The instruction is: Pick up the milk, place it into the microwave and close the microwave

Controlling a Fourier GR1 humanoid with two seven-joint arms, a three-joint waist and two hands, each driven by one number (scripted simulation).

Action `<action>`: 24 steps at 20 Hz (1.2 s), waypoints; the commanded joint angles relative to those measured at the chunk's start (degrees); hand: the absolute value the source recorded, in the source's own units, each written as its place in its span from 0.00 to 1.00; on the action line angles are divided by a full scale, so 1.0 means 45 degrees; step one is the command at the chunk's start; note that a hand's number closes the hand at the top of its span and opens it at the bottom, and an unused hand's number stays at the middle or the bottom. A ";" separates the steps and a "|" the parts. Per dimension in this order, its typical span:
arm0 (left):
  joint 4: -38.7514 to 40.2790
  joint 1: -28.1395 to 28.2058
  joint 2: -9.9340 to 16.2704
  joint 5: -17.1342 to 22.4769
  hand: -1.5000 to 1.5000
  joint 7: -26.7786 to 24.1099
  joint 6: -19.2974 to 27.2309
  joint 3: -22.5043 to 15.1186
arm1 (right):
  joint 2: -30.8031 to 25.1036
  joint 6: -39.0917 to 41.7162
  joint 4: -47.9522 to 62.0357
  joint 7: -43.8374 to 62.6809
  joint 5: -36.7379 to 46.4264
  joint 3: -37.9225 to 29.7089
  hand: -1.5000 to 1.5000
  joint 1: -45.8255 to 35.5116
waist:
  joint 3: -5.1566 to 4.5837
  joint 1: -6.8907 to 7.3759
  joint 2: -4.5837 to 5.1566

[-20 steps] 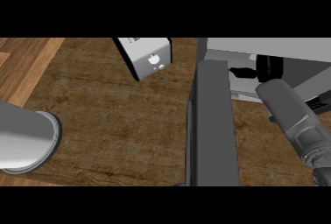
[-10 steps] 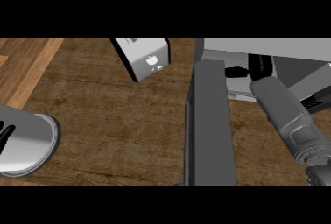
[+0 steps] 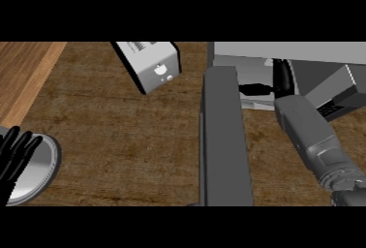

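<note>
The microwave [image 3: 300, 52] stands at the upper right, and its dark door [image 3: 225, 140] swings open toward me, seen edge-on down the middle. My right forearm runs up from the lower right, and my right hand [image 3: 280, 80] is inside the microwave's opening. The hand is half hidden by the cavity's rim. The milk does not show clearly; a white strip [image 3: 256, 103] lies under the hand and I cannot tell what it is. My left hand [image 3: 14, 152] rests at the lower left edge, open, fingers straight up.
A grey and white boxy appliance [image 3: 154, 65] stands at the top, left of the door. A metal round dish [image 3: 39, 169] lies under my left hand. The microwave's keypad panel [image 3: 332, 94] is right of my right forearm. A lighter wood strip [image 3: 25, 72] borders the counter's left.
My right forearm has moved slightly down and left. My left hand has come into view from the left edge.
</note>
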 commanded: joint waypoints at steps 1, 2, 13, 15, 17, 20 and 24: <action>-0.0171 0.0154 -0.0161 -0.0042 0.00 0.0161 -0.0257 -0.0549 | 0.0421 0.1061 0.0133 -0.0517 -0.0535 -0.0484 0.00 0.0437 | -0.0012 -0.0109 -0.0106; -0.0044 0.0046 -0.0389 -0.0418 0.00 0.0041 0.0009 -0.0563 | 0.0136 0.1800 0.0123 -0.0832 -0.0601 -0.0510 0.00 0.0874 | -0.0026 -0.0389 -0.0206; -0.0371 0.0308 -0.0743 -0.1141 1.00 0.0632 0.0638 -0.3110 | 0.0798 0.5325 -0.0162 -0.2203 -0.1613 -0.1087 0.00 0.3032 | -0.0053 -0.0902 -0.0456; -0.0552 0.0246 -0.0745 -0.1527 1.00 0.0714 0.1458 -0.3967 | 0.1071 0.5409 -0.0607 -0.2442 -0.1587 -0.0888 0.00 0.3367 | -0.0057 -0.0952 -0.0483; -0.0057 -0.0416 -0.0747 -0.1708 1.00 0.0916 0.1865 -0.4206 | 0.1629 0.5163 -0.1033 -0.2425 -0.1550 -0.0620 0.00 0.3933 | -0.0067 -0.1099 -0.0535; 0.0056 -0.0706 -0.0747 -0.1813 1.00 0.1521 0.1886 -0.4638 | 0.1416 0.5609 -0.1872 -0.2332 -0.1625 -0.0351 0.00 0.4830 | -0.0072 -0.1193 -0.0568; -0.0136 -0.0503 -0.0580 -0.2069 1.00 0.1088 0.1314 -0.5058 | 0.1182 0.6121 -0.3488 -0.1788 -0.1738 0.0100 0.00 0.6240 | -0.0082 -0.1260 -0.0610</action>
